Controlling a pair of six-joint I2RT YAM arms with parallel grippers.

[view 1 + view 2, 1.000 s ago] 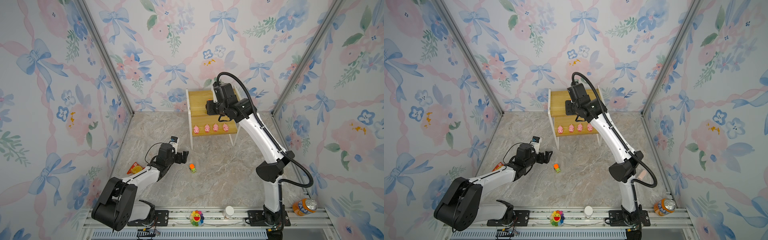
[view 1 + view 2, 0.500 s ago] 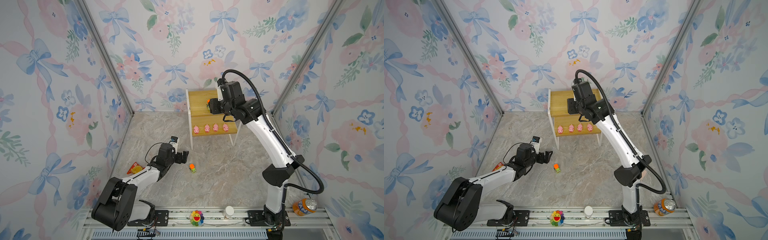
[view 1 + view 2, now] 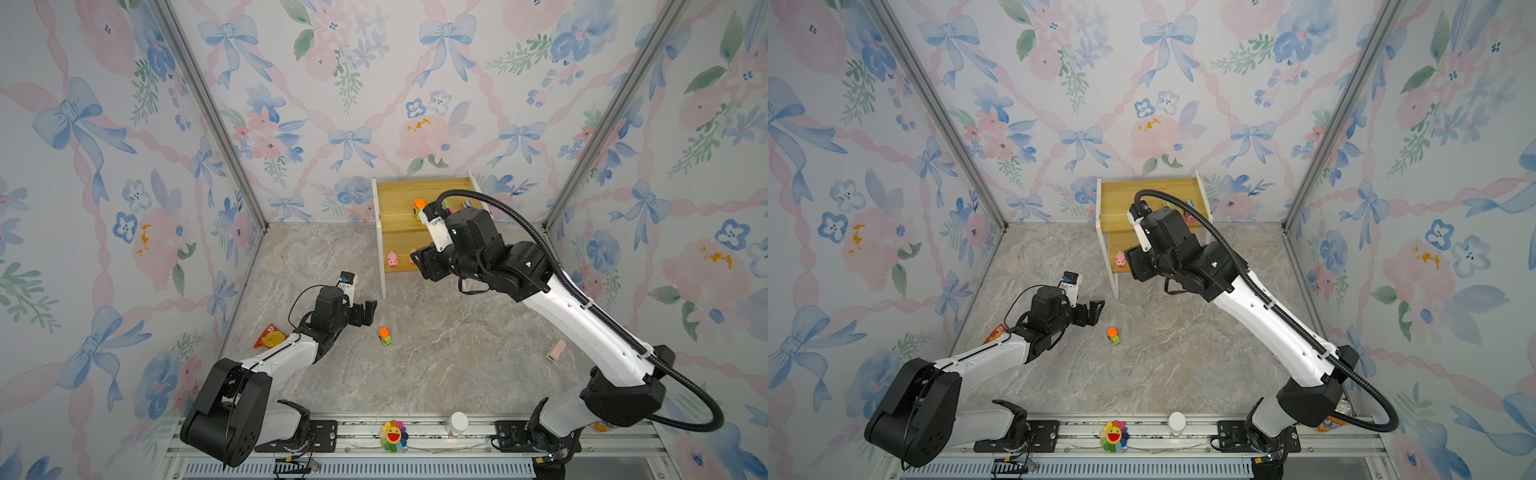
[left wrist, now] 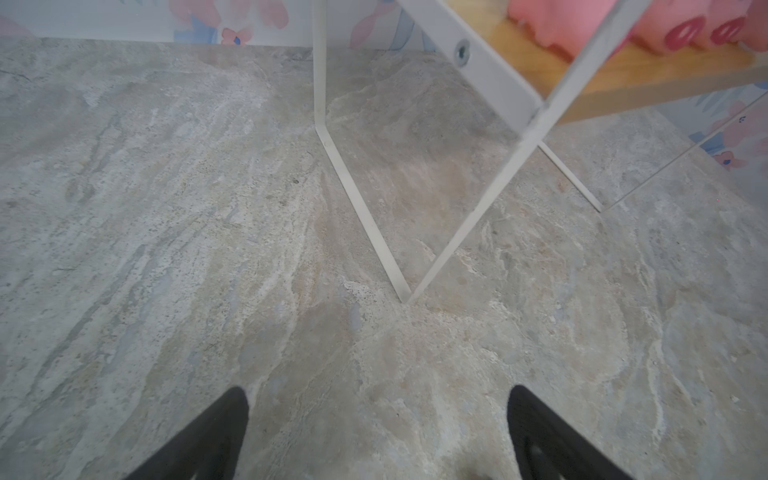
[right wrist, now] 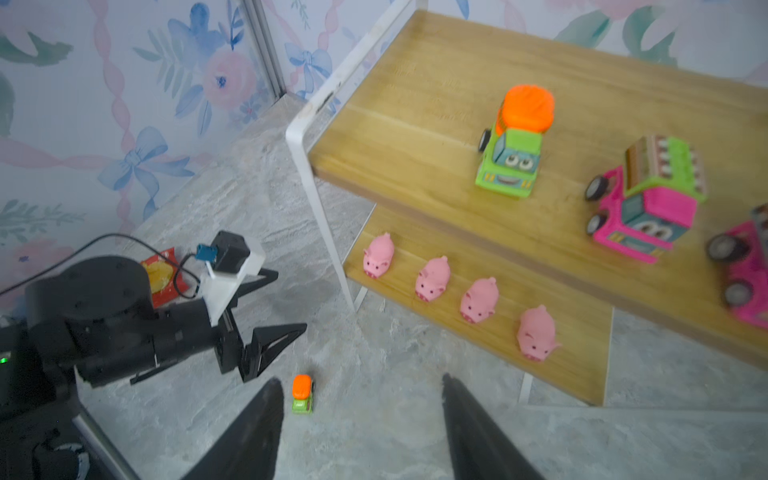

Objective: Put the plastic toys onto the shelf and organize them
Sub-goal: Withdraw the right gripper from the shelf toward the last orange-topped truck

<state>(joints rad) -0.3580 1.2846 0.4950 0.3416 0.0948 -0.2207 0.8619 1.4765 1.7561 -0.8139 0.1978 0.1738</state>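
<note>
Seven toys are sitting sorted; one car is waiting on the floor.

The shelf (image 5: 415,104) is grouping like with like. Four pink pigs (image 5: 433,278) are standing in a row on the lower board. A green car with an orange top (image 5: 513,149) and two pink cars (image 5: 644,199) are sitting side by side on the upper board, seemingly leaving room for the match. The stray green car (image 3: 385,336) is lying on the marble floor (image 3: 457,353), well apart from the shelf. The right gripper (image 5: 360,379) is hanging before the shelf, jaws parted and empty. The left gripper (image 4: 378,390), likewise spread and holding nothing, is hovering near the stray car, seemingly idle.
</note>
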